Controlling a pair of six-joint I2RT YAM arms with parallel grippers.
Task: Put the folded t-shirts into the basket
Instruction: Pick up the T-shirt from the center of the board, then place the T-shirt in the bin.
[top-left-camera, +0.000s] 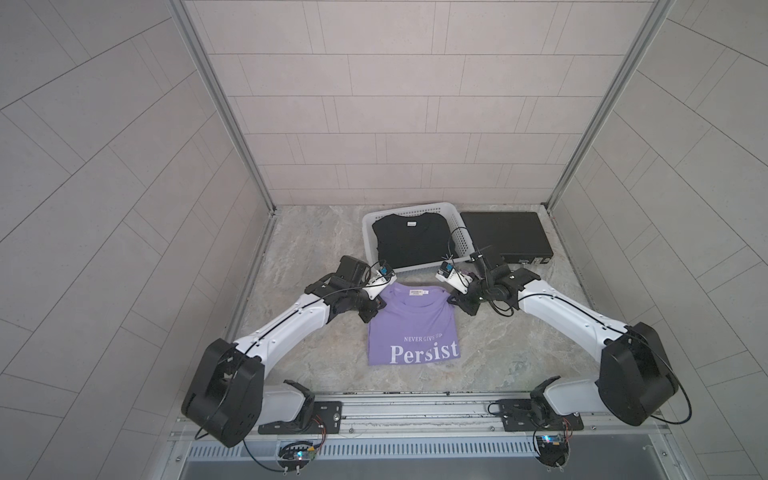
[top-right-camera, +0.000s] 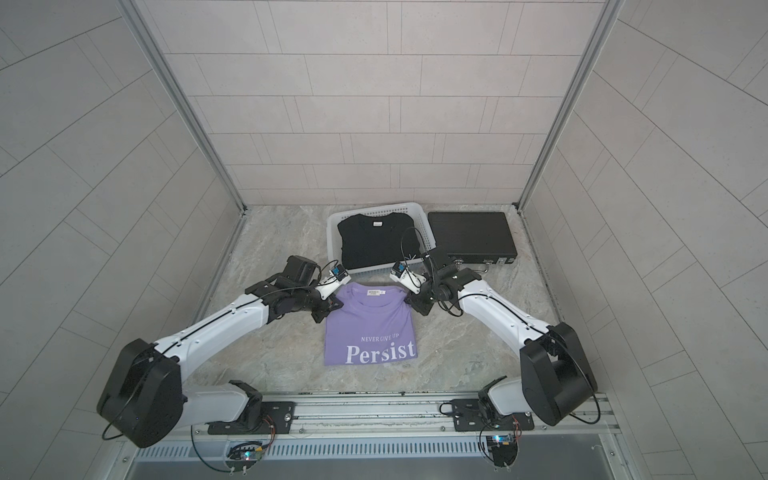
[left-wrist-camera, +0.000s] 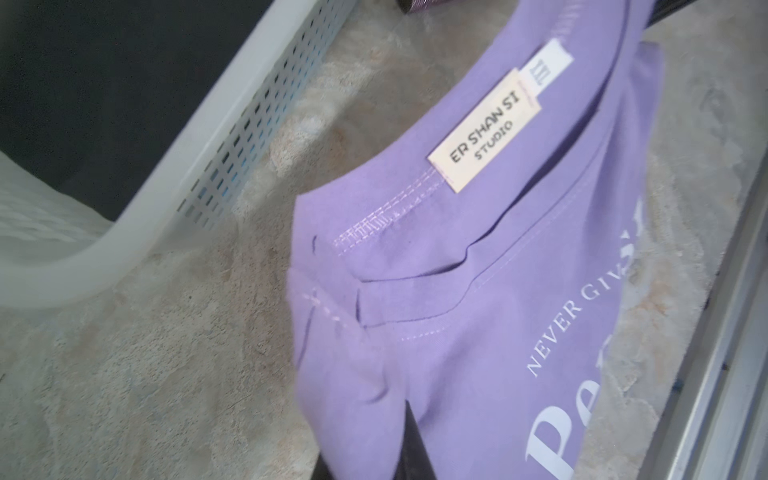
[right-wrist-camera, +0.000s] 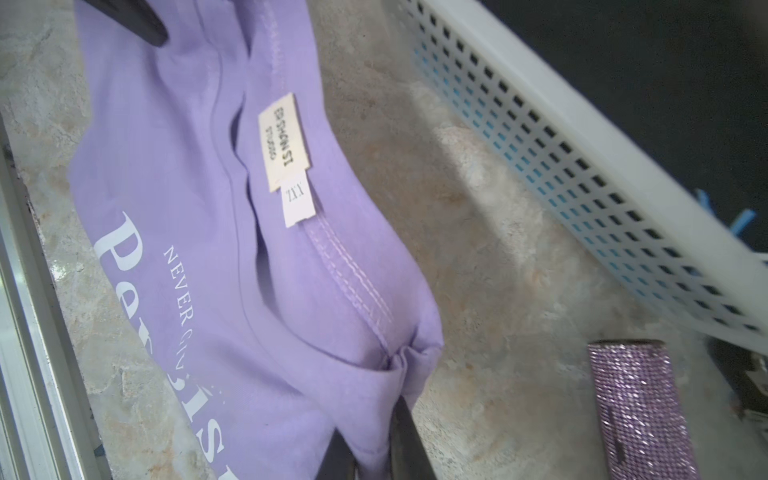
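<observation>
The lilac "Persist" t-shirt lies folded on the marble table, just in front of the white basket. A folded black t-shirt lies on top inside the basket. My left gripper is shut on the lilac shirt's left collar-end corner. My right gripper is shut on the right collar-end corner, with cloth bunched between its fingers. In the wrist views those corners sit slightly raised. The basket's mesh wall stands close behind the collar.
A flat black case lies right of the basket. A glittery purple cylinder rests on the table near the basket's front right corner. An aluminium rail runs along the table's front edge. Tiled walls enclose three sides.
</observation>
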